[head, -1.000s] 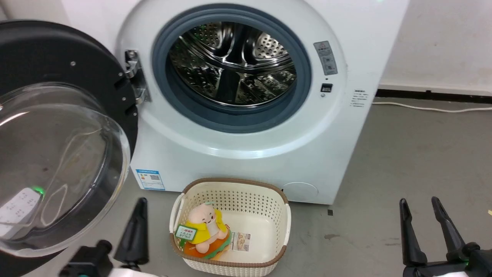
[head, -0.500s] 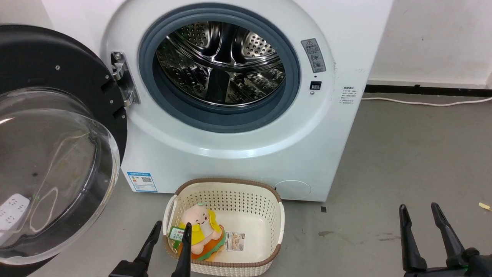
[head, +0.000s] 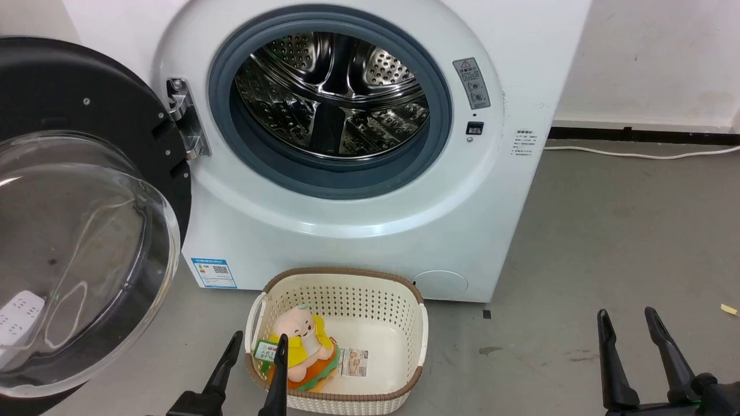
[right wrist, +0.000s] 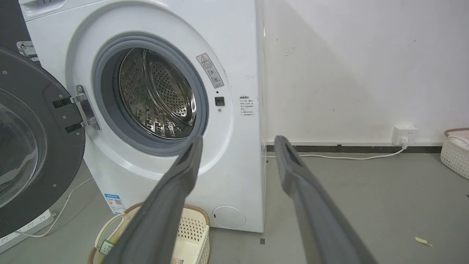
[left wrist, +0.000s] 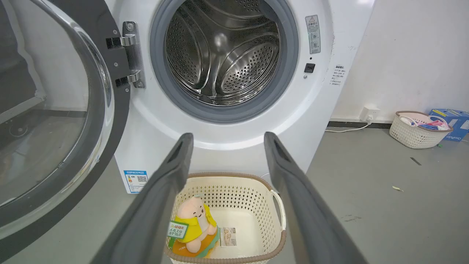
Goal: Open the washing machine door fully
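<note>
Since the washing machine door [head: 81,231] already stands swung out to the left of the machine [head: 358,231], well clear of the drum opening [head: 329,98], the job looks nearly or wholly done. Whether the hinge [head: 186,118] has any travel left cannot be told.

The door hangs at the left side of the white front, its clear glass bowl bulging toward the near side inside the wide black ring. It is probably heavy for its size, thick glass in a stiff frame, so it should swing as one rigid piece about the hinge and may coast a little once pushed. The glass is smooth, rounded and likely slippery, and it is the breakable part, so it makes a poor place to grip.

The better hold is judged to be the black ring at its left edge, farthest from the hinge, where a light push turns it most easily. The latch tab cannot be made out. A flat push against the ring would probably serve better than a pinch, since the ring is wide and glossy.

The left gripper [head: 260,336] hovers low on the near side, by the near left corner of the basket [head: 341,276] that holds a plush toy [head: 303,341], its fingers spread and empty, apart from the door. The right gripper [head: 626,312] hangs far to the right over the floor [head: 607,231], fingers likewise spread, holding nothing.
</note>
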### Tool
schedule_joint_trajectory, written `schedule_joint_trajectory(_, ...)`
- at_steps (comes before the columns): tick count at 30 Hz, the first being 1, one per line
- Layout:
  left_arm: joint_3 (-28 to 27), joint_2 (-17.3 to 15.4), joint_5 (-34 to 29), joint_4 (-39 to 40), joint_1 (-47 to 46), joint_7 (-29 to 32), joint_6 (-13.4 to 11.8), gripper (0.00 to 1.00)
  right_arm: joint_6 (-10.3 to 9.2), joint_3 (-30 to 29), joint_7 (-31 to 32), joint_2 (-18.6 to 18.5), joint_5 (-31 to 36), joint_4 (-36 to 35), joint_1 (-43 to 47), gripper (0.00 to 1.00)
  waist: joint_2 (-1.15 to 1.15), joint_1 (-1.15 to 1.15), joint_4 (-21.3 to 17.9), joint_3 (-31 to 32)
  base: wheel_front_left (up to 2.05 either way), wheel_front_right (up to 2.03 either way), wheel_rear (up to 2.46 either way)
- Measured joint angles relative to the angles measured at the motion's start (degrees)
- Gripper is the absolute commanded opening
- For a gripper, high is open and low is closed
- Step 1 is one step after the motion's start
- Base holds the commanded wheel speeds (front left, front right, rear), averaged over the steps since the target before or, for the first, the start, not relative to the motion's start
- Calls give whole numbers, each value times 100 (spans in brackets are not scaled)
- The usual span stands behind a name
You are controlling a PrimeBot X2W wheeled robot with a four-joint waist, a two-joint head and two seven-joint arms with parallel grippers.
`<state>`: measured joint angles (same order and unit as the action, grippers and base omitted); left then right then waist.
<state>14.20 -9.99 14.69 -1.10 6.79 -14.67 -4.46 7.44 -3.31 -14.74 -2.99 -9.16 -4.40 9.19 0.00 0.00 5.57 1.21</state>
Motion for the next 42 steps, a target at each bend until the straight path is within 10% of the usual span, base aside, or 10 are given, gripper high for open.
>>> schedule_joint_trajectory(19, 55, -13, 10, 2, -5, -1, -42, 100, 0, 25, 0, 0, 0, 20, 0, 100, 0, 0, 40, 0, 0, 0, 0)
schedule_joint_trajectory(20, 55, -11, 10, 2, -4, 1, -42, 0, -1, 25, 2, 0, 1, 20, -2, 0, 0, 0, 40, 1, 0, 0, 0)
schedule_joint_trajectory(42, -169, 75, -178, 2, -19, 213, 9, 0, -1, 65, 211, 0, 112, 65, -38, 0, 0, 0, -57, -19, 0, 0, 0)
